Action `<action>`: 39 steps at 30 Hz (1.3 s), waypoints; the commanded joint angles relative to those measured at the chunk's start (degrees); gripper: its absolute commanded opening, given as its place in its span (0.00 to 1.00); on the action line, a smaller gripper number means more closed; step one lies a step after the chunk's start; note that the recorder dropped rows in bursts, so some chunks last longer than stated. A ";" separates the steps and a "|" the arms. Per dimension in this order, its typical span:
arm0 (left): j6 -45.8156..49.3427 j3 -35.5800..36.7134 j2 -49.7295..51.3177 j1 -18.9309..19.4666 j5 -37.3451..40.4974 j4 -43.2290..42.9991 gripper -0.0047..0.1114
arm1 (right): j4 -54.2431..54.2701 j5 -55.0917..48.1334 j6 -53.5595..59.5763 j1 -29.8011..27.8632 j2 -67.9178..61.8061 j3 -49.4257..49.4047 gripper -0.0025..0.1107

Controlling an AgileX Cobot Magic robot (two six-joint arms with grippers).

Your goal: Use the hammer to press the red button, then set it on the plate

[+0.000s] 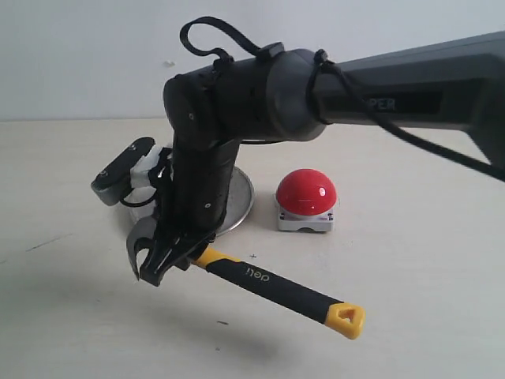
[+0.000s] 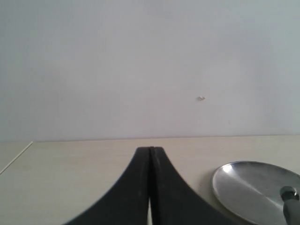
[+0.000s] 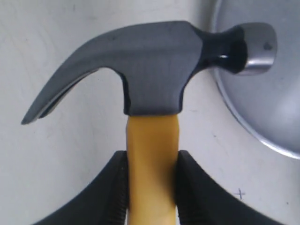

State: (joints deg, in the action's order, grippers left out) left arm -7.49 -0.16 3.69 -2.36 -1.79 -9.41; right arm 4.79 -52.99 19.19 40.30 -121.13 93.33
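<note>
**Pale worktop, plain wall**

A cream worktop meets a white wall. One silver plate lies mid-scene. One hammer hangs just nearer, the right hand clamped on its yellow neck. One red button sits right of the plate. The left hand is closed, empty.

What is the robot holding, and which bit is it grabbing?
The right gripper grips the yellow-and-black claw hammer by its yellow neck, just under the dark head.
</note>
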 commanded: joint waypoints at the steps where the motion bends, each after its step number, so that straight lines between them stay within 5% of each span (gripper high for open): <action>1: -0.25 0.16 -0.28 0.03 -0.64 -0.22 0.04 | -1.76 2.32 -7.21 -0.43 5.56 -2.76 0.02; 17: -0.25 0.16 -0.28 0.03 -0.64 -0.22 0.04 | 7.27 21.43 -12.28 -6.97 27.69 -30.10 0.02; 31: -0.25 0.16 -0.28 0.03 -1.13 -0.31 0.04 | 14.89 26.91 -20.09 -6.97 33.45 -32.37 0.02; 36: -22.50 0.16 -0.28 0.03 -5.23 2.10 0.04 | 15.13 35.41 -24.10 -6.97 32.58 -34.83 0.02; 39: -22.92 0.16 -0.28 0.03 -8.36 2.20 0.04 | 15.27 36.61 -25.38 -6.97 31.89 -34.83 0.02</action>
State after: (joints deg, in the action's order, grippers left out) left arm -28.24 -0.16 3.69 -2.36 -6.58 -7.97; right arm 19.59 -20.46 -5.42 33.53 -89.48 58.22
